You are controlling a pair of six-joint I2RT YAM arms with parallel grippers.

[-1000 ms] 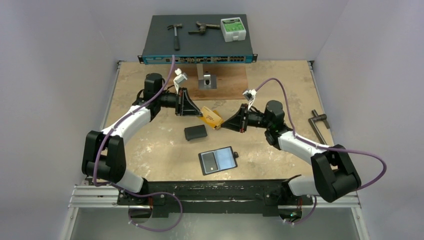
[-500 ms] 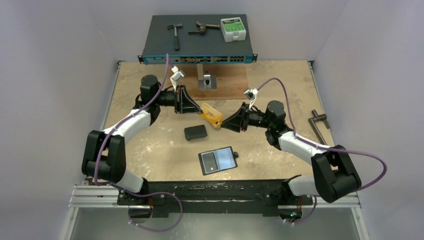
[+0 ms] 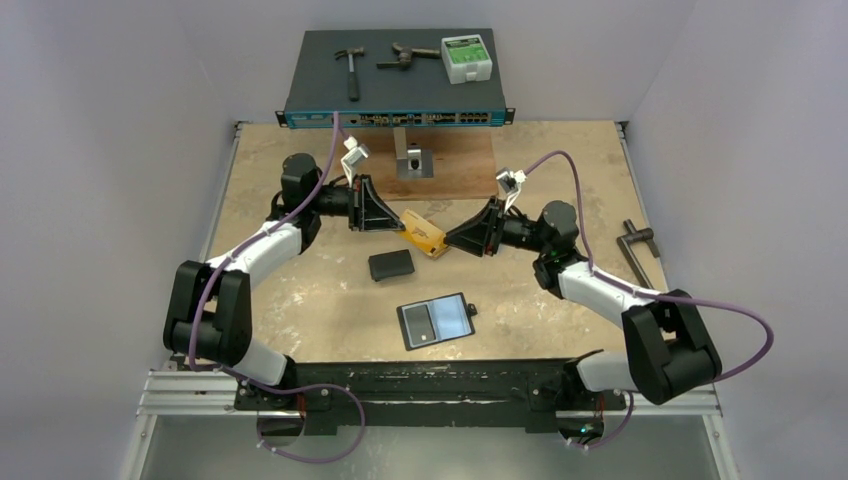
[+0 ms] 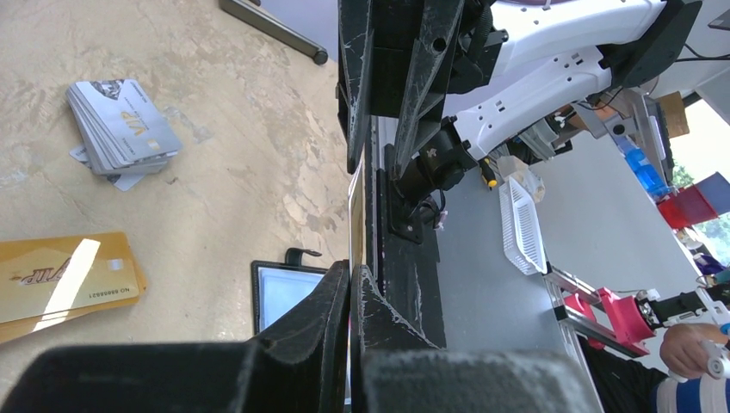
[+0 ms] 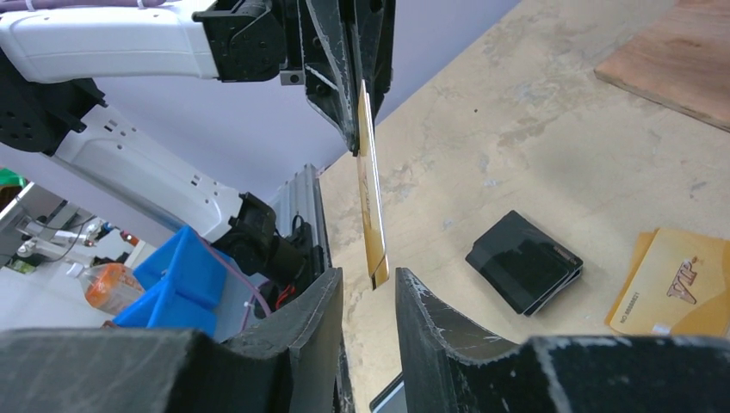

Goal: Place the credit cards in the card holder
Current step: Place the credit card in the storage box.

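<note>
Gold plastic at the centre: the left gripper [image 3: 398, 222] is clenched on one end of a gold card [image 3: 424, 235] and holds it clear of the table. The right gripper [image 3: 452, 240] meets it from 3 o'clock. Its jaws stand apart, one finger either side of the card's free end, with a gap on each side in the right wrist view.

On the tabletop [image 3: 300, 290] below, loose gold cards [image 4: 64, 275] lie in a small overlapping pile. A fanned stack of silver cards [image 4: 120, 129] sits near them, apart from the pile.

A stack of plain black cards [image 3: 391, 265] lies at 7 o'clock from the held card. The card holder [image 3: 436, 320] lies open and flat at 6 o'clock, near the table's front edge. Its glossy inner pockets face up and its snap tab sticks out at 3 o'clock. A dark card is seen in its left pocket.

The surface is pale tan board, scuffed and blotched with whitish marks. A darker brown panel [image 3: 450, 165] at 12 o'clock carries a small metal bracket [image 3: 410, 160].

Beyond it a dark network switch [image 3: 395, 100] with a teal front holds a hammer [image 3: 350, 70], a clamp-like tool [image 3: 405, 57] and a green-and-white box [image 3: 466, 57].

A metal T-handled tool [image 3: 636, 248] rests on the table by its edge at 3 o'clock. Plain pale lilac walls close in three sides, and an aluminium rail [image 3: 180, 395] runs along the front.
</note>
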